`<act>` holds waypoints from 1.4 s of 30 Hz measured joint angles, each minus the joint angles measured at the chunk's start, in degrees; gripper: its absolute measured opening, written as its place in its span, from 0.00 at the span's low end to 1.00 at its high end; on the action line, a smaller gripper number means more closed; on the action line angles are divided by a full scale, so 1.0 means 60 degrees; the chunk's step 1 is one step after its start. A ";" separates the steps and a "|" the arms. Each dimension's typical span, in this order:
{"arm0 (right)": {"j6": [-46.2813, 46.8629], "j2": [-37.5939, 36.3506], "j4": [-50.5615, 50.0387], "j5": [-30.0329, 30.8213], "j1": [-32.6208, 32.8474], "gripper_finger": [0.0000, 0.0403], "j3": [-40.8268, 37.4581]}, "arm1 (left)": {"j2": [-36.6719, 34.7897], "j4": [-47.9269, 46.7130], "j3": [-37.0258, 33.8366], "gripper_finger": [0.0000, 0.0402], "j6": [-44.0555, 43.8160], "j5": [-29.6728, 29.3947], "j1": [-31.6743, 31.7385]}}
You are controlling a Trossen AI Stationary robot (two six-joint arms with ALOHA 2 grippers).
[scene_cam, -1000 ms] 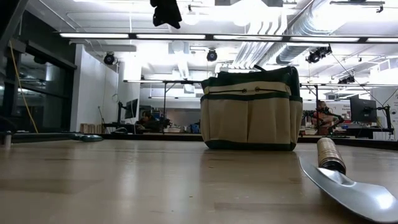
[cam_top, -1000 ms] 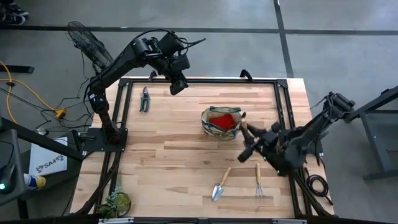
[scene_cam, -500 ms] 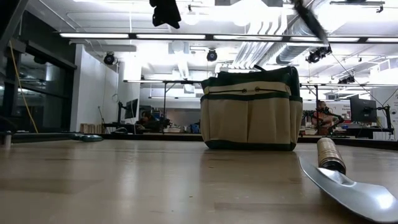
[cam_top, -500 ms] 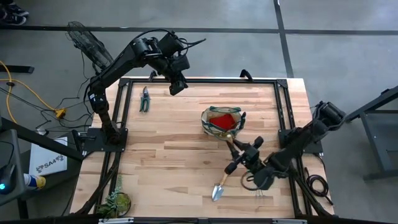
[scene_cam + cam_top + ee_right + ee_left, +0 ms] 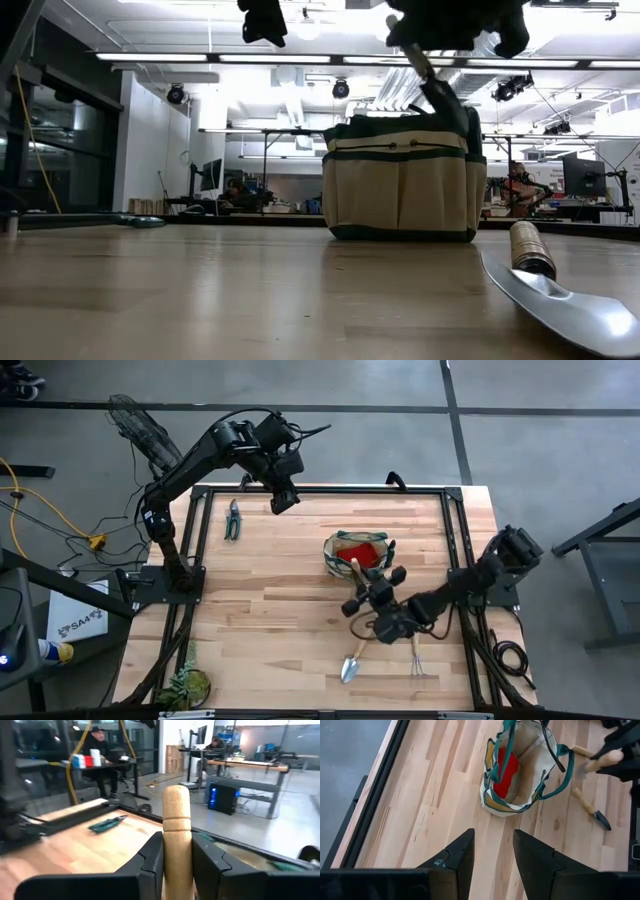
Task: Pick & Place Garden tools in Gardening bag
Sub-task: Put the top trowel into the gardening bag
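The tan gardening bag [image 5: 357, 555] stands upright on its base mid-table, with a red cloth [image 5: 507, 770] inside. My right gripper [image 5: 367, 593] hovers at the bag's near side, shut on a wooden-handled trowel [image 5: 176, 815]. The trowel's dark blade [image 5: 443, 95] slants down by the bag's top edge; whether it is inside the bag I cannot tell. A second trowel [image 5: 353, 658] and a hand rake [image 5: 416, 650] lie flat near the front edge. Pruners [image 5: 232, 520] lie at the far left. My left gripper [image 5: 493, 847] waits open, high over the far-left corner. My right gripper pinches the trowel's wooden handle [image 5: 176, 840] between its two fingers, a little short of the handle's rounded free end [image 5: 176, 795], which sticks out past the fingertips. The fingers come in level from the table's right. The trowel is lifted clear, with the blade slanting down below the gripper.
A leafy plant clump [image 5: 185, 685] sits at the near-left corner. A black frame rail [image 5: 330, 490] runs around the tabletop. There is bare wood left of the bag. People sit at desks in the room beyond the table.
My right gripper has come down with the trowel. It has swung from the bag's right side toward the table's left and now stands at the bag's near side. In the low view the gripper and blade have dropped into sight above the bag.
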 joint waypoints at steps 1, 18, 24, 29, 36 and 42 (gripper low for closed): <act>-0.0205 -0.0002 0.0006 -0.0044 -0.0116 0.16 0.0000 | 0.0000 0.0000 0.0000 0.33 0.0000 0.0000 0.0000; -0.1234 0.0000 0.0006 -0.0357 -0.1345 0.16 0.0000 | 0.0000 0.0004 0.0000 0.33 0.0142 -0.0018 0.0000; -0.1235 -0.0002 0.0090 -0.0728 -0.1645 0.16 0.0000 | 0.0000 0.0004 0.0000 0.33 0.0142 -0.0022 0.0000; -0.1768 -0.0002 0.0972 -0.0806 -0.1729 0.16 0.0000 | 0.0000 0.0004 0.0000 0.33 0.0142 -0.0026 0.0000; -0.4292 -0.0002 0.2861 -0.1045 -0.1768 0.16 0.0000 | 0.0000 0.0004 0.0000 0.33 0.0142 -0.0037 0.0000; -0.4202 -0.0002 0.2278 -0.1273 -0.1995 0.16 0.0000 | 0.0000 0.0004 0.0000 0.33 0.0142 -0.0044 0.0000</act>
